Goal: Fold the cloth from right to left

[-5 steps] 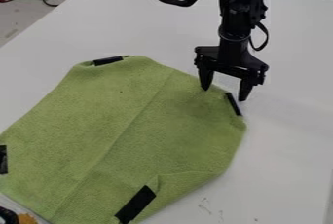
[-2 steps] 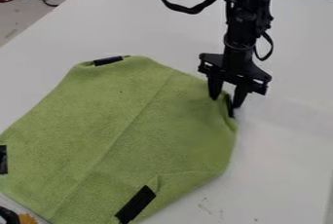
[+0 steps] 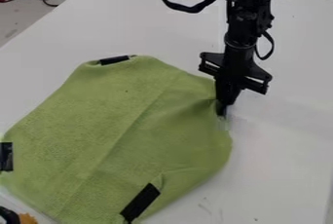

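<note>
Gripper (image 3: 222, 111) is pinching green cloth (image 3: 123, 121) at right edge; fold is needing firm pinch, low lift, even leftward sweep.

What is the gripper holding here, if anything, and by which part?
The gripper holds the green cloth, pinched at its right-hand edge in the picture, toward the upper right.

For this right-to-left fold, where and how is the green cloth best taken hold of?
Probably at its right edge in the view, from above, pinching the rim: the green cloth lies spread low on the table, so a gathered edge offers the surest hold. The gripper is closed there, with creases running into the pinch.
</note>
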### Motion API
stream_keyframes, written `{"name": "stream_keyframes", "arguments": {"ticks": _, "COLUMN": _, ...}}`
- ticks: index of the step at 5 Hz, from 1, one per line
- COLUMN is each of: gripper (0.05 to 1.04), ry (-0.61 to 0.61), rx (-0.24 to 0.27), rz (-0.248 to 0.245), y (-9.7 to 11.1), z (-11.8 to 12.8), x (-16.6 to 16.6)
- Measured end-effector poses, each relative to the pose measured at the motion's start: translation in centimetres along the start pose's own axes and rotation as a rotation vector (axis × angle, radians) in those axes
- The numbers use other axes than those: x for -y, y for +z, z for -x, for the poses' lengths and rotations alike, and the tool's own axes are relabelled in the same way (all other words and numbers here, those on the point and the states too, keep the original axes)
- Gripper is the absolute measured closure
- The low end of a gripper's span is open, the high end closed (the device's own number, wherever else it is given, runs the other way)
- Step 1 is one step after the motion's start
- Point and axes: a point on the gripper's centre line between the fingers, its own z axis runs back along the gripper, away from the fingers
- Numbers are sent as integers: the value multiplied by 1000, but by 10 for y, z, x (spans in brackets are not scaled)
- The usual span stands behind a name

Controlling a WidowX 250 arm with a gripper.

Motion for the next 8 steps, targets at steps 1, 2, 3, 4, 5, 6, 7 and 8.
{"name": "stream_keyframes", "arguments": {"ticks": 1, "gripper": 1023, "ry": 2, "rx": -7, "rz": -13, "y": -1, "z": 1, "x": -2}}
{"name": "stream_keyframes", "arguments": {"ticks": 2, "gripper": 1028, "ry": 53, "rx": 5, "rz": -79, "y": 20, "z": 3, "x": -14}}
{"name": "stream_keyframes", "arguments": {"ticks": 3, "gripper": 1028, "ry": 156, "rx": 83, "rz": -109, "y": 67, "z": -2, "x": -29}}
{"name": "stream_keyframes", "arguments": {"ticks": 4, "gripper": 1029, "ry": 293, "rx": 120, "rz": -95, "y": 98, "z": 1, "x": -55}}
{"name": "stream_keyframes", "arguments": {"ticks": 5, "gripper": 1029, "ry": 416, "rx": 123, "rz": -59, "y": 100, "z": 18, "x": -98}}
{"name": "stream_keyframes", "arguments": {"ticks": 6, "gripper": 1029, "ry": 576, "rx": 91, "rz": -22, "y": 86, "z": 48, "x": -147}}
{"name": "stream_keyframes", "arguments": {"ticks": 7, "gripper": 1029, "ry": 716, "rx": 91, "rz": 20, "y": 73, "z": 80, "x": -193}}
{"name": "stream_keyframes", "arguments": {"ticks": 8, "gripper": 1029, "ry": 799, "rx": 105, "rz": 36, "y": 68, "z": 107, "x": -237}}
